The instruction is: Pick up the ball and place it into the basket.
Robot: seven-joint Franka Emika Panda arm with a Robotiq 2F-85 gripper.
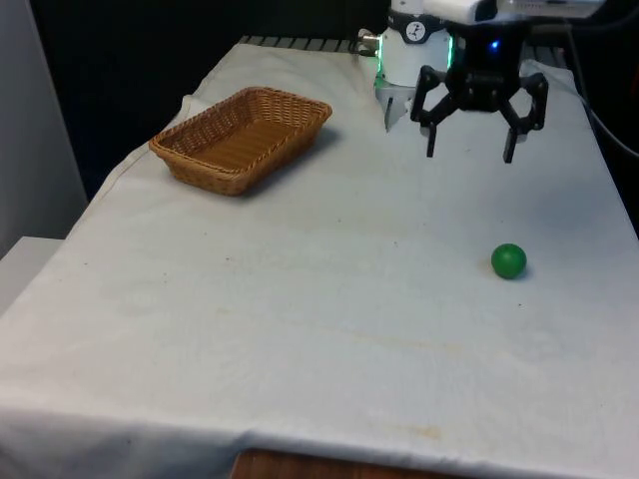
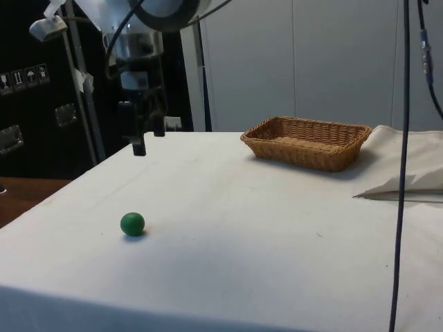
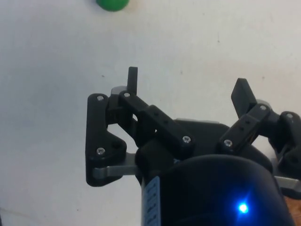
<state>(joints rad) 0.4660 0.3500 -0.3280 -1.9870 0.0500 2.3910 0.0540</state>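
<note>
Presently noted: green ball (image 1: 508, 260) resting on the white cloth (image 1: 329, 329), toward the front view's right and about midway between near and far edges. Lying free, touched by nothing. Same ball (image 2: 132, 223) seen in the side view left of centre, with a small shadow under it. Partly visible (image 3: 112, 4) at the edge of the wrist view, apart from both fingers.

Gripper (image 1: 469, 157) hanging above the cloth, farther from the camera than the ball in the front view and well clear of it. Claw spread wide, nothing between the fingers. Fingers (image 3: 244, 92) pointing down at bare cloth. In the side view, gripper (image 2: 148, 140) raised above the table, beyond the ball.

Wicker basket (image 1: 243, 137) standing on the far left part of the table in the front view, well apart from both ball and gripper. Rectangular, brown, upright, nothing seen inside. Same basket (image 2: 306, 142) at the far right in the side view.

Cloth creased and bunched (image 2: 408, 173) beside the basket in the side view.
</note>
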